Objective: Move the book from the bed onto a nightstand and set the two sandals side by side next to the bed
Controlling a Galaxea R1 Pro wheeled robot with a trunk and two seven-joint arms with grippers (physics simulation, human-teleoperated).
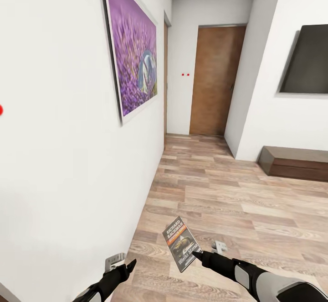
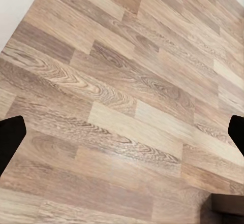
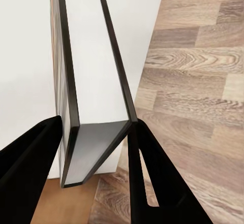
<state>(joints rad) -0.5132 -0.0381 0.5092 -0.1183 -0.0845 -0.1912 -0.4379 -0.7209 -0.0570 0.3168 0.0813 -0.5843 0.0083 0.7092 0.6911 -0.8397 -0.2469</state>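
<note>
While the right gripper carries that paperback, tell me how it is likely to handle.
The book is fairly thick and held by one end in the right gripper, yet stands out straight, so it probably feels light and fairly stiff. In the right wrist view its covers lie closed between the fingers, so it may stay shut. The cover looks glossy, so it could slip.

A white wall [image 1: 59,165] with a lavender picture [image 1: 133,51] pressed close beside the left gripper [image 1: 120,265], leaving it little room that way. Ahead, the wood-plank floor [image 1: 237,201] lay open up to a shut brown door [image 1: 215,80]. A low dark cabinet [image 1: 294,163] stood against the far right wall, well apart.
</note>
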